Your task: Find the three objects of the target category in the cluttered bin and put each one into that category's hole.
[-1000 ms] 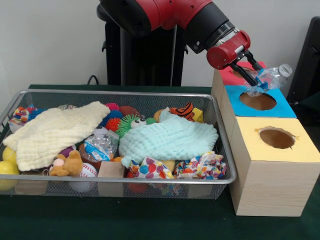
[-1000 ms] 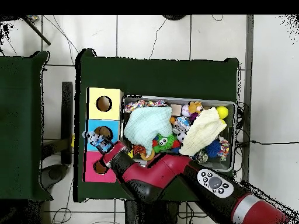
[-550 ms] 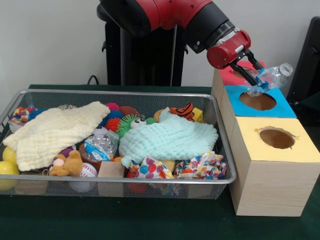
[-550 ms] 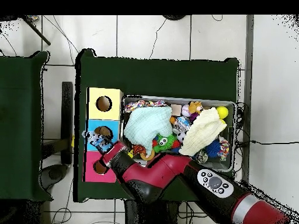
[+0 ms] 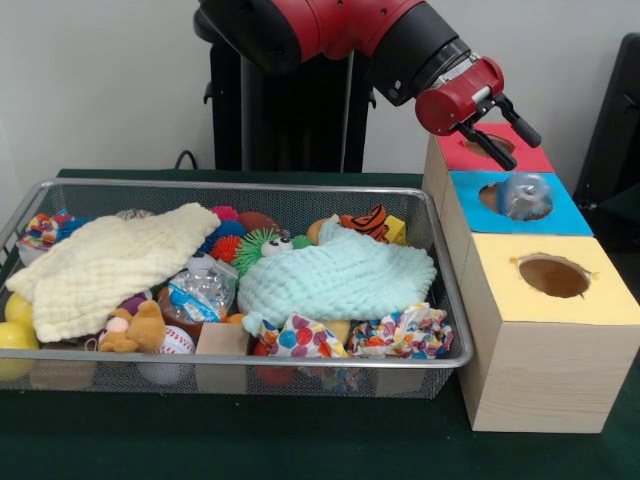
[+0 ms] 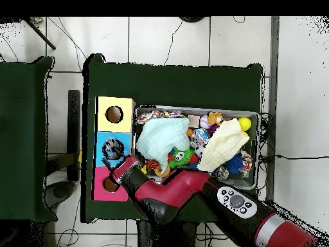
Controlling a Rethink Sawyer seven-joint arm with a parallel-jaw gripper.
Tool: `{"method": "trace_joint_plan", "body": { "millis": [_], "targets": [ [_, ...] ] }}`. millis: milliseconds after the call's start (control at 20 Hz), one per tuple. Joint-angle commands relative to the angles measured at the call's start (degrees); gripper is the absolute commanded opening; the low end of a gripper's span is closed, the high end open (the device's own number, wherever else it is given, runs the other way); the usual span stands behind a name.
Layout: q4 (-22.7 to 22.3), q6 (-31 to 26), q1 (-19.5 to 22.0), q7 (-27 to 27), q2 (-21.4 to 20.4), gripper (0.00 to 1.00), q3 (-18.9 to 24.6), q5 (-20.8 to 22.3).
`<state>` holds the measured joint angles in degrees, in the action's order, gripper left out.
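Note:
A crumpled clear plastic bottle [image 5: 523, 195] sits in the round hole of the blue-topped box [image 5: 572, 217], free of the fingers. The overhead view shows the bottle [image 6: 114, 149] filling that hole. My gripper [image 5: 520, 150] hangs just above and behind it, open, with nothing between its black fingers. It is over the seam between the blue box and the red-topped box [image 5: 462, 155]. Another crumpled clear plastic piece [image 5: 200, 291] lies in the wire bin [image 5: 447, 262], left of the mint cloth [image 5: 335, 277].
A yellow-topped box [image 5: 597, 300] with an open hole stands nearest the camera. The bin holds a cream cloth [image 5: 105, 265], spiky balls [image 5: 228, 240], a teddy [image 5: 135, 328], a baseball [image 5: 172, 343], yellow balls [image 5: 15, 335] and patterned cloth bundles [image 5: 400, 335].
The gripper has opened and let go of the bottle, which dropped from between the fingers into the blue box's hole. The arm has barely moved.

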<state>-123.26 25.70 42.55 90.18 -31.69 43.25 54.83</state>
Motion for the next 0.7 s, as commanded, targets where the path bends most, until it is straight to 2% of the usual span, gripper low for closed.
{"method": "trace_joint_plan", "body": {
  "millis": [50, 200, 600, 700],
  "targets": [
    [5.5, 3.3, 0.4, 7.9, 1.7, 1.00, -2.3, 1.9],
    [5.2, 5.1, 0.4, 7.6, 1.0, 1.00, -2.1, 1.2],
    [4.6, 5.5, -0.6, 7.6, -0.1, 1.00, -2.9, -0.2],
    [4.7, 6.3, -1.2, 7.3, -0.1, 1.00, -4.7, -2.0]
  ]
}}
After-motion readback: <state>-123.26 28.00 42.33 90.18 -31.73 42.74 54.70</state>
